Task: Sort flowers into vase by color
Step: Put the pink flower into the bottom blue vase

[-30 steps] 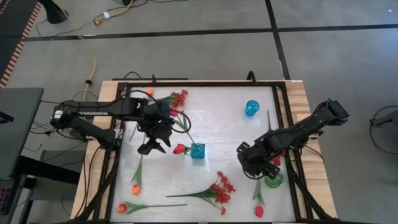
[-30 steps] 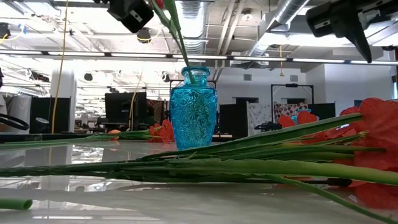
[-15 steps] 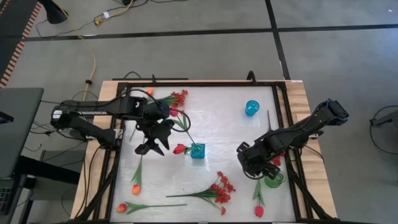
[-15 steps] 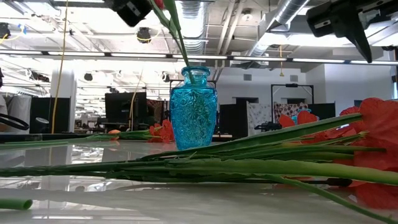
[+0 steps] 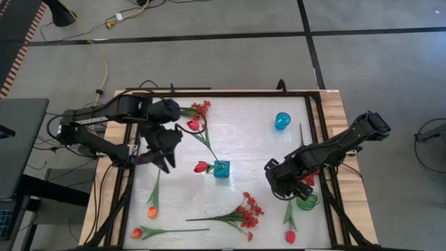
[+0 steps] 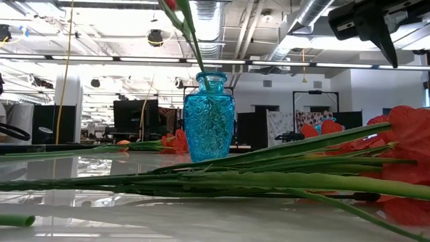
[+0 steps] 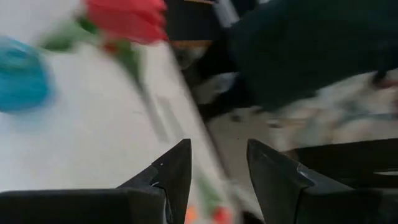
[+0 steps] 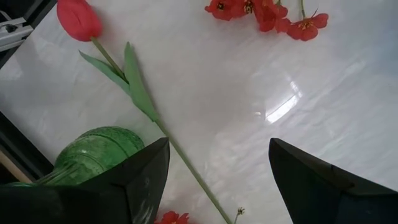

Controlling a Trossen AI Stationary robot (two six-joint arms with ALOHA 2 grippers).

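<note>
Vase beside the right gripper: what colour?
Green glass vase, best seen in the right wrist view.

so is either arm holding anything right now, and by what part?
Nothing is held. The left gripper is open and empty beside the blue vase; the right gripper is open above the table by the green vase.

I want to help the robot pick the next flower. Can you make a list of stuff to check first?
1. Left gripper empty and open: ok.
2. Red flower stem sitting in the blue vase: ok.
3. Blue vase upright: ok.
4. Right gripper open, holding nothing: ok.
5. Green vase standing beside the right gripper: ok.
6. All flowers sorted: not ok; orange tulip lies on the table.
</note>
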